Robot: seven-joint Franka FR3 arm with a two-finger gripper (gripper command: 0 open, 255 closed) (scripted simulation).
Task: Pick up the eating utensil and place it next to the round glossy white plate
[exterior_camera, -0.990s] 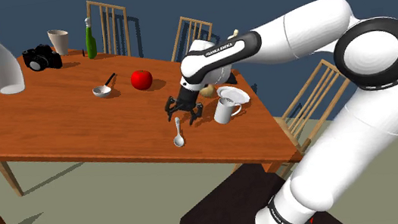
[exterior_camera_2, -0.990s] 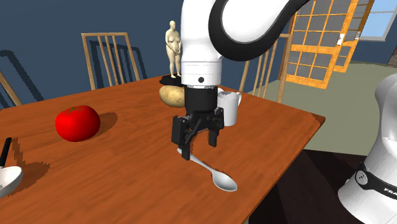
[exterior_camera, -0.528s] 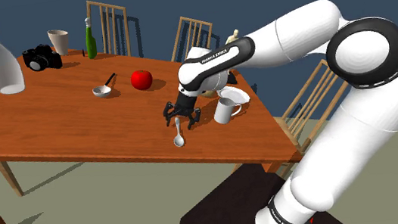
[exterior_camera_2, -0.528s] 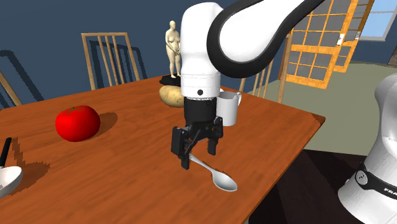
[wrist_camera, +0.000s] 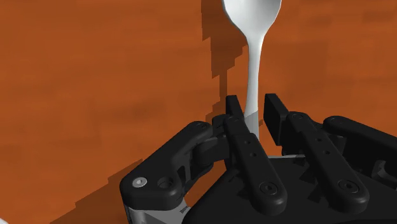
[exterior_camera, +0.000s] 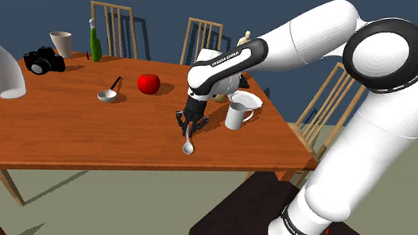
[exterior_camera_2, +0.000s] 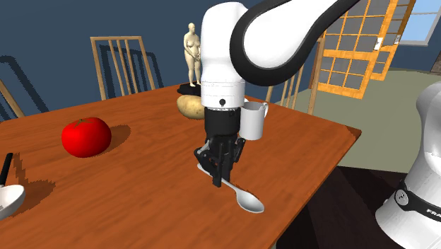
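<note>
Gripper (exterior_camera_2: 220, 172): black, two-finger, pointing straight down. I read it as partly closed around the spoon's handle, not yet gripping it. In the wrist view the fingers (wrist_camera: 234, 121) stand, not yet tight, on either side of the handle, near its end.

Table (exterior_camera: 66, 140): reddish-brown wood. It carries everything listed below.

Plate (exterior_camera: 254, 99): round, glossy white, near the table edge at the shoulder view's right, beyond the mug. It is near the gripper but not touching it.

Mug (exterior_camera: 235, 117): white, upright, just in front of the plate and just beside the gripper.

Spoon (exterior_camera_2: 247, 201): pale and glossy. It lies flat on the table with the bowl pointing away from the gripper and the handle end between the fingers. I see no gap under the bowl, so I judge it is not yet lifted.

Progress: the approach looks done and the grasp is still closing. Left to do after that are the lift, the short carry toward the plate past the mug, the set-down beside the plate, and the release. I put the task at under half done.

Change from half a second ago: the fingers then stood wide apart, straddling the handle, and now they have come closer together around it. The arm's height and the spoon's position look the same. The mug and plate have not moved.
</note>
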